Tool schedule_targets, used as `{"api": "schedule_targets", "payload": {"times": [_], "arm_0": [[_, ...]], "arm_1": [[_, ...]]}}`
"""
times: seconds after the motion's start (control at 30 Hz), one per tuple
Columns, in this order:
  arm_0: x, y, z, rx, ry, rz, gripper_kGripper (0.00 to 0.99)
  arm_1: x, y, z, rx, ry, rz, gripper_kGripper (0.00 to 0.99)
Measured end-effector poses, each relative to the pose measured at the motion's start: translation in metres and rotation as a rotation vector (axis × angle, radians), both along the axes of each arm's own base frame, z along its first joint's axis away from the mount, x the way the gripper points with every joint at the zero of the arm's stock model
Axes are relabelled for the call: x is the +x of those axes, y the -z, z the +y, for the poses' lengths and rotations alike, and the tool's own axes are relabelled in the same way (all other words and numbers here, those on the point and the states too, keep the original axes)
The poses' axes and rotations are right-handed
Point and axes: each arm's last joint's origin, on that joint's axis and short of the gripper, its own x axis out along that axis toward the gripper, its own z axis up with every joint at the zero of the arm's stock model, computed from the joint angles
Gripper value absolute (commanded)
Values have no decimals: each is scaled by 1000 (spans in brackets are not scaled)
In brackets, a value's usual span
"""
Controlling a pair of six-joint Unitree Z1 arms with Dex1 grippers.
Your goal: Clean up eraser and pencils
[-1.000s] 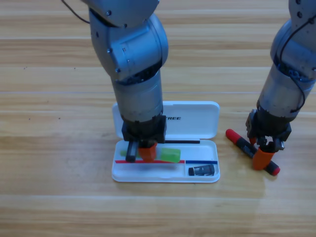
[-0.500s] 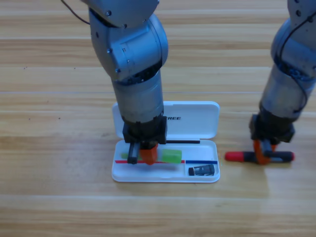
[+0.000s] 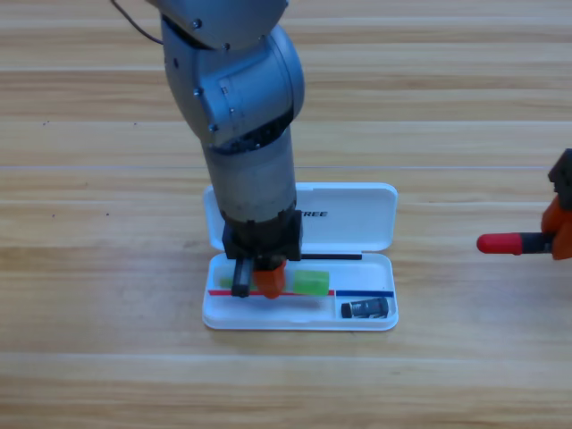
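- I see the left hand (image 3: pixel 259 279) pointing straight down over the long compartment of the open white case (image 3: pixel 357 223), which lies on the wooden counter (image 3: pixel 89 340).
- Its orange jaws are at the green pencil (image 3: pixel 311 282), which is level above that compartment; I cannot tell whether they are spread or pressed together.
- The green pencil shows on either side of the hand, its middle hidden beneath it.
- I note the eraser (image 3: pixel 365 308) lying in the small compartment at the case's lower right corner, apart from the hand.
- The right hand (image 3: pixel 560 234) sits at the picture's right edge, largely cut off, pinching the black pencil (image 3: pixel 518 243).
- That pencil is level, with its red end pointing left, well right of the case.
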Motion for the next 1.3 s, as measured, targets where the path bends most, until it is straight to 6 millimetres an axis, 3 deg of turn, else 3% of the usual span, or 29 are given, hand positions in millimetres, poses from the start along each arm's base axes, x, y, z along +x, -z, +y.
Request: {"api": "schedule_targets", "payload": {"times": [0.57, 0.6, 0.67, 0.73, 0.8, 0.97, 1.3], "arm_0": [[0, 0, 0, -2, -15, 1, 0], [0, 0, 0, -2, -15, 1, 63], [0, 0, 0, -2, -15, 1, 379], [0, 0, 0, -2, -15, 1, 611], [0, 0, 0, -2, -15, 1, 761], [0, 0, 0, -2, -16, 2, 905], [0, 0, 0, -3, -19, 2, 985]], "arm_1": [[-6, 2, -3, 2, 10, 18, 0], [-6, 2, -3, 1, 11, 20, 0], [-7, 4, -4, -2, 11, 24, 0], [-7, 5, -4, -5, 11, 28, 0], [-7, 5, -4, -6, 12, 29, 0], [-7, 5, -4, -5, 17, 30, 0], [-15, 5, 5, -1, 14, 34, 0]]}}
